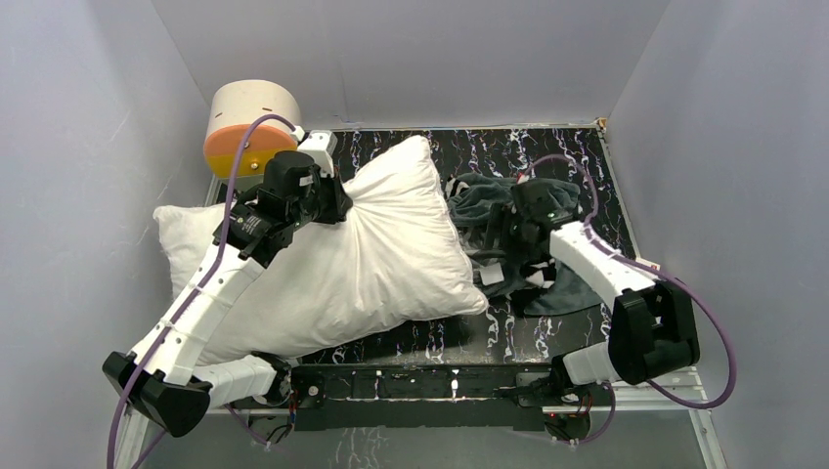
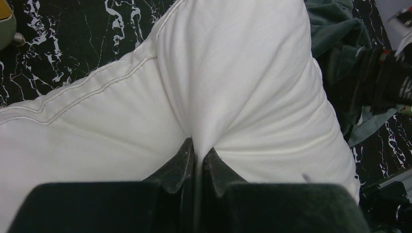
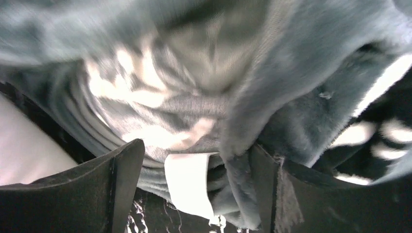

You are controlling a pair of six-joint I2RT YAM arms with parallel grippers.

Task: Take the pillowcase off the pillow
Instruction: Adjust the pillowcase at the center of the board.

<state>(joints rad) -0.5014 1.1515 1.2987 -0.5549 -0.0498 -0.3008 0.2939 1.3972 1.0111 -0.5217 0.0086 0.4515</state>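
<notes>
— Pillowcase (image 1: pixel 479 200) where?
— Heaped on bench (image 1: pixel 440 337) at 3 o'clock of pillow (image 1: pixel 371 259), inside wide-spread right claw (image 3: pixel 195 145).
— Left claw (image 2: pixel 199 145)?
— Pinched shut on pillow cloth, 11 o'clock edge. Right nearer.

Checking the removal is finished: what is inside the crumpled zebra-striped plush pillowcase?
The bunched pillowcase covers its own inside. The plump white stuffed pillow lies outside, beside it, pinched by the left gripper.

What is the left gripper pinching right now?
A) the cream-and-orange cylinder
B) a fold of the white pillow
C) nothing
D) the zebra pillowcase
B: the left wrist view shows the left gripper shut on a ridge of the pillow; the pillowcase lies off to its right.
</notes>
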